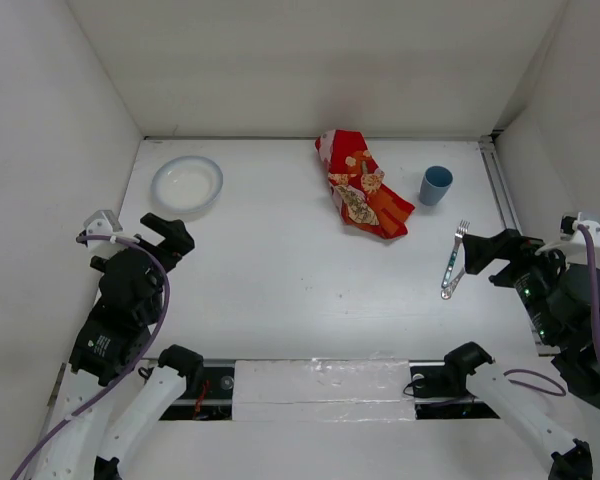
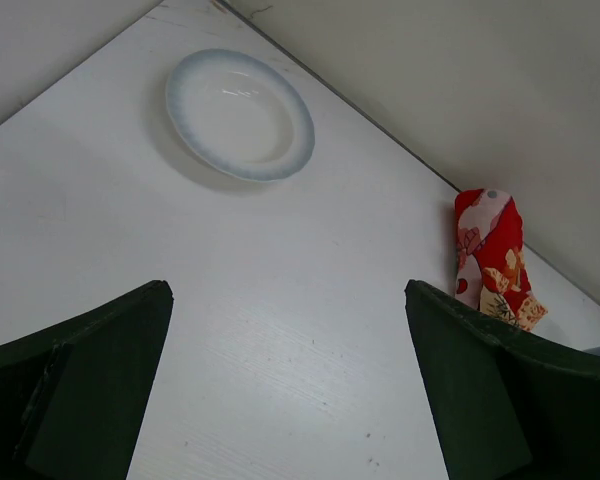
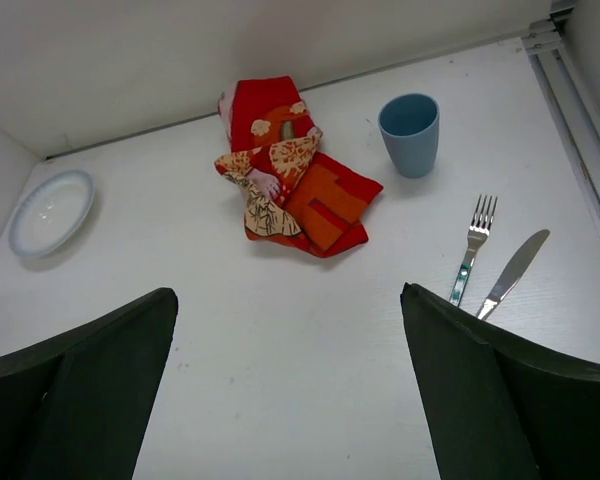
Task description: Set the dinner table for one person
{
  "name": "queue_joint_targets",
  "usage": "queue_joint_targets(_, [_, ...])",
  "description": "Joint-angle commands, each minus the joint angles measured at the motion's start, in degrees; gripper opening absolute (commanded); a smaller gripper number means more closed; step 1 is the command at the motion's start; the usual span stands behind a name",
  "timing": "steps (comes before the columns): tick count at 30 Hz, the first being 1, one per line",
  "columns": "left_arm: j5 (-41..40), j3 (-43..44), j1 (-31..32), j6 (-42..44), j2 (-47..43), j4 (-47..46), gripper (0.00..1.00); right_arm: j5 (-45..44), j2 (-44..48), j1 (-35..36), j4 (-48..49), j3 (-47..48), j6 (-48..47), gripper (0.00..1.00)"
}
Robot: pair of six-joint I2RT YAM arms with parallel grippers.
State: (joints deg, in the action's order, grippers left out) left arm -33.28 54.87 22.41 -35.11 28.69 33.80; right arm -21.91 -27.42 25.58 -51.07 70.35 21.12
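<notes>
The white dinner table (image 1: 280, 280) holds a pale blue-rimmed plate (image 1: 187, 184) at the far left, also in the left wrist view (image 2: 240, 114) and the right wrist view (image 3: 50, 211). A crumpled red printed cloth (image 1: 363, 187) lies at the far middle (image 3: 290, 170) (image 2: 492, 260). A blue cup (image 1: 436, 185) (image 3: 410, 133) stands right of it. A fork (image 1: 455, 258) (image 3: 470, 247) and a knife (image 3: 513, 272) lie at the right. My left gripper (image 1: 168, 232) is open and empty at the left. My right gripper (image 1: 480, 255) is open and empty by the fork.
White walls (image 1: 310, 60) close the table on three sides. A metal rail (image 1: 502, 185) runs along the right edge. A white taped strip (image 1: 320, 385) lies at the near edge between the arm bases.
</notes>
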Motion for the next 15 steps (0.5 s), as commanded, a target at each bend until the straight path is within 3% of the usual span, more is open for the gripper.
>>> queue_joint_targets(1, [-0.2, 0.4, 0.1, -0.1, 0.5, -1.2, 1.0, -1.3, -0.7, 0.3, 1.0, 1.0, -0.6, 0.99])
queue_joint_targets(9, [0.9, -0.1, 0.1, 0.4, 1.0, -1.7, 1.0, 9.5, -1.5, 0.3, 9.5, -3.7, -2.2, 0.99])
queue_joint_targets(15, [2.5, -0.1, 0.1, 1.0, 2.6, -2.8, 1.0, 19.6, -13.2, 0.3, 18.5, -7.7, -3.5, 0.99])
